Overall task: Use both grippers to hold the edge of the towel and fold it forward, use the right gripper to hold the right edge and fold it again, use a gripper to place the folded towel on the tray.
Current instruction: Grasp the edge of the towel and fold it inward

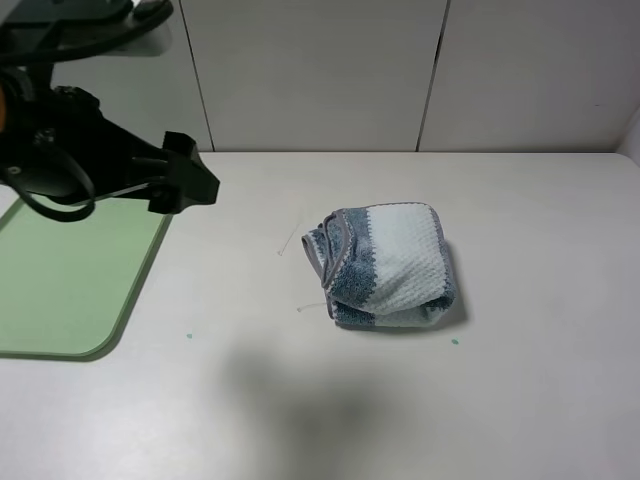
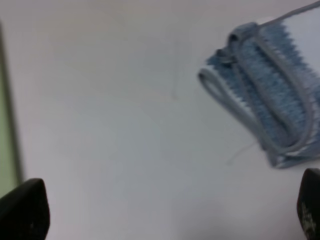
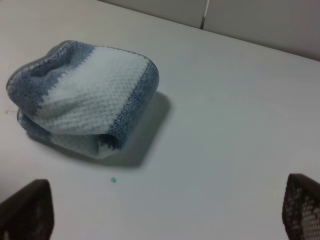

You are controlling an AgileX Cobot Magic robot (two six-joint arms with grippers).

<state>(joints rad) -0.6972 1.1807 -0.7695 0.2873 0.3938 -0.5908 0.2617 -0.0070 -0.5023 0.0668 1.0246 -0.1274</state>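
Observation:
The blue-and-white striped towel [image 1: 390, 265] lies folded into a small thick bundle in the middle of the table, with its grey hem [image 1: 325, 262] facing left. It also shows in the left wrist view [image 2: 270, 95] and the right wrist view [image 3: 85, 95]. My left gripper [image 1: 190, 185] hangs above the table at the far left, over the tray's right edge and well left of the towel; its fingers stand wide apart and empty [image 2: 165, 215]. My right gripper [image 3: 164, 210] is open and empty, short of the towel; it is out of the exterior view. The light-green tray [image 1: 60, 280] lies at the left.
The white table [image 1: 540, 400] runs back to a grey panelled wall [image 1: 320, 70]. Small green specks [image 1: 455, 341] mark the tabletop near the towel. The tray's edge shows as a green strip in the left wrist view [image 2: 5, 150].

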